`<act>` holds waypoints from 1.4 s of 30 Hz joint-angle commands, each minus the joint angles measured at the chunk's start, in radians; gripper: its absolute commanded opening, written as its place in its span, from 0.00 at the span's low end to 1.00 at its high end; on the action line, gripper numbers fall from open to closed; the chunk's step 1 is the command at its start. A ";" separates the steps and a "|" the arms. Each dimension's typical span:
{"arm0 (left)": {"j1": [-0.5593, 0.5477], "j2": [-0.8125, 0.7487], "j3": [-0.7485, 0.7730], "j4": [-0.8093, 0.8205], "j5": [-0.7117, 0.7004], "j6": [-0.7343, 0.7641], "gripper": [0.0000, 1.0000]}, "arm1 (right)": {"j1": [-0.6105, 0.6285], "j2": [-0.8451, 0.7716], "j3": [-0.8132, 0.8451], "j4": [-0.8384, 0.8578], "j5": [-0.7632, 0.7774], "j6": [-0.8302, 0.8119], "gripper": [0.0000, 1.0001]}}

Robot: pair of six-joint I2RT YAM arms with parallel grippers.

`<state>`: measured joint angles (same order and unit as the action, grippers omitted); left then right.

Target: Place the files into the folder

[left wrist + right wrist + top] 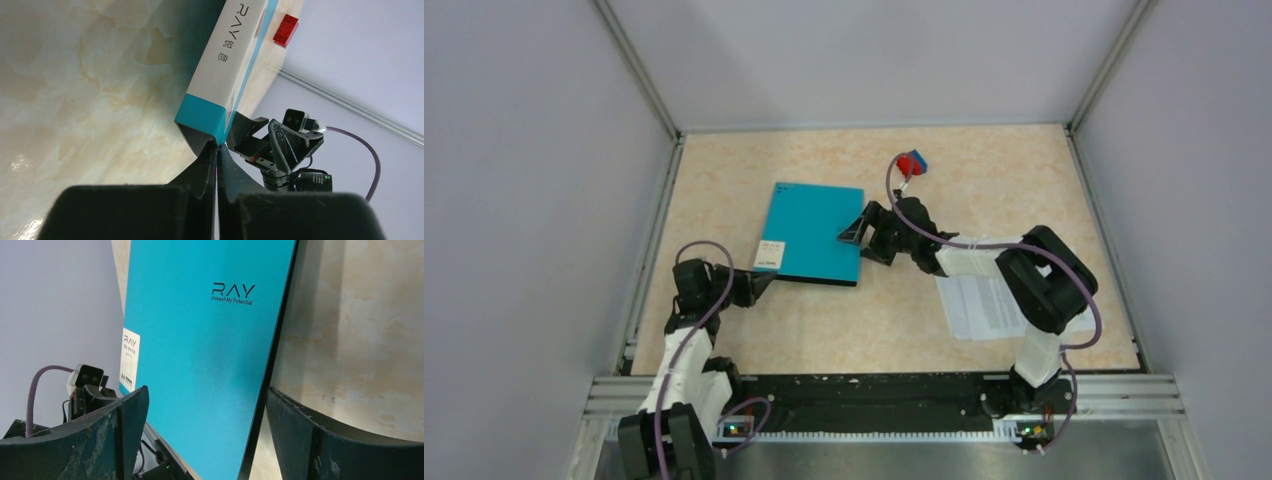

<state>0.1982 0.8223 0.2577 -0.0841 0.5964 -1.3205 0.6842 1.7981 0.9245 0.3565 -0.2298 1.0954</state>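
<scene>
The folder (pixel 809 232) lies closed and teal side up on the bench (pixel 1004 180), apparently with its long axis running away from the arm bases and its labelled corner nearest the left arm. The left gripper (pixel 217 146) has its jaws closed on that labelled corner. The right gripper (pixel 849 234) is at the folder's right-hand edge with its jaws open, one on each side of that edge. The files (pixel 979 305) lie flat, to the right of the folder and nearer the bases, apart from it and partly under the right arm, which is the nearer arm. The coming move probably requires the cover to be opened from the right-hand edge.
</scene>
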 commanded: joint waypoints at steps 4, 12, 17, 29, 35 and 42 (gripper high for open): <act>-0.005 -0.015 0.012 0.051 0.052 -0.037 0.00 | 0.009 -0.051 0.027 0.007 0.001 -0.001 0.86; -0.005 -0.026 0.013 0.053 0.052 -0.054 0.00 | 0.008 -0.092 0.028 -0.077 0.045 0.007 0.85; -0.006 -0.025 0.029 0.053 0.053 -0.063 0.00 | -0.004 -0.122 -0.002 -0.102 0.074 -0.009 0.86; -0.005 -0.023 0.029 0.073 0.057 -0.082 0.00 | -0.005 -0.061 0.020 -0.010 -0.009 0.039 0.85; -0.006 -0.019 0.025 0.076 0.063 -0.081 0.00 | -0.005 -0.022 0.027 0.048 -0.048 0.082 0.85; -0.006 -0.021 0.016 0.076 0.073 -0.084 0.00 | -0.005 0.001 0.021 0.151 -0.069 0.140 0.82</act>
<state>0.1978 0.8135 0.2577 -0.0605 0.6121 -1.3937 0.6746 1.7863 0.9237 0.3565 -0.2462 1.1740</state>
